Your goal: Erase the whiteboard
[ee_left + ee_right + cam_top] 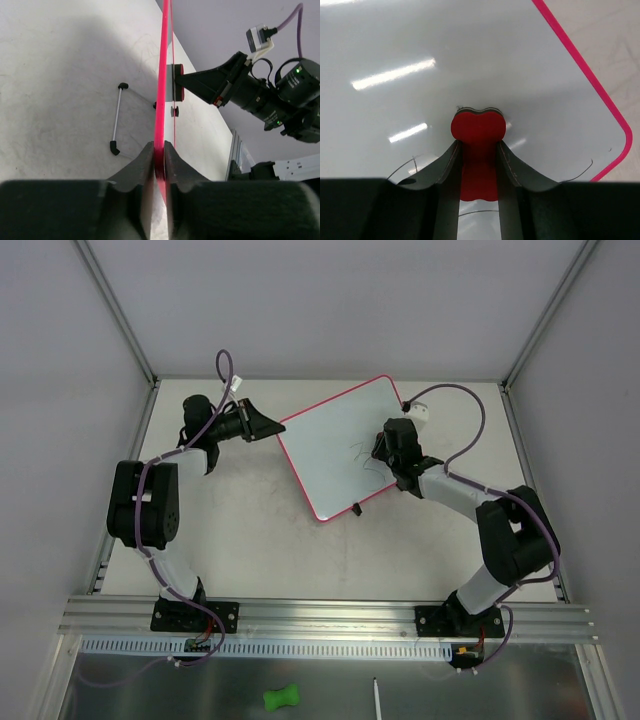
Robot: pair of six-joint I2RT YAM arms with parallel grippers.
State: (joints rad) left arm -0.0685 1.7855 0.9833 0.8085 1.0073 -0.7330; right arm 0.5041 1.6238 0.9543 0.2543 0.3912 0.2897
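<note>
While the whiteboard [335, 435], a flat rectangular white panel in a thin pink-red frame with rounded corners, stands tilted and skewed near the middle of the pale speckled worktop [250, 540], it is worked from both sides.

Left jaws: closed tight on the pink-red frame at the board's left edge. In the left wrist view the rim is seen edge-on, pinched between the two black pads [140, 165]. Purpose, as judged: the board is pinned so that it is not pushed about under wiping. That edge is lifted off the worktop.

Right jaws: closed on a small red eraser block [478, 127] of waisted, rounded outline, gripped by its narrow sides. The block is turned face-on to the white surface and, in the left wrist view, appears pressed against it, toward the board's right side.

Marks: thin black pen strokes [362, 453] are noted just beside the eraser in the top view. In the right wrist view faint curved lines are seen on either side of the jaws, one close to the board's rounded corner. The surface beyond shows only lamp glare.

Stage, as judged: wiping under way, not finished. The strokes nearest the corner are not yet cleared, and a flat, firm pass across them is called for. Risk, as judged: the board may be twisted out of the left pinch, or the eraser caught on the frame.
</note>
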